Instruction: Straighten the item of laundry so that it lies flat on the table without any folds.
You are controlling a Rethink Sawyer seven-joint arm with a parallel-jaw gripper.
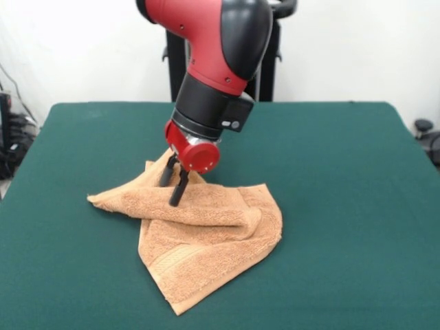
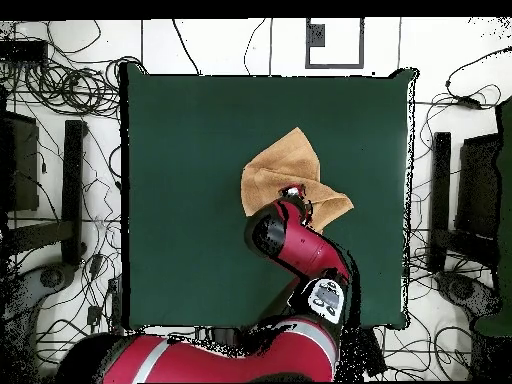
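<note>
Spread over the big green counter (image 1: 330,179), only one soft thing: the orange-tan towel (image 1: 206,240), lying near the middle of the counter and a bit toward the camera in the front view. Not flat at all. From the left side of the towel, a thin pointed flap sticking out across the green, folded over the rest like a floppy roll. Just right of that flap, near the towel's far edge, the tool (image 1: 174,183) at the end of the red and black arm (image 1: 213,62), tilted down, with two dark fingers (image 1: 179,190) a little apart and their tips on the cloth. No cloth is pinched between them; the gripper is open. Further right on the towel, a thick rolled fold running across, then a bunched corner on the right edge. Below the fold, a flatter piece pointing toward the camera, with a woven stripe (image 1: 172,260) close to its lower left edge. From above, the same towel (image 2: 285,165) sitting a bit right of the counter's (image 2: 180,200) middle, with the arm (image 2: 290,245) lying over its near side and covering part of it.
</note>
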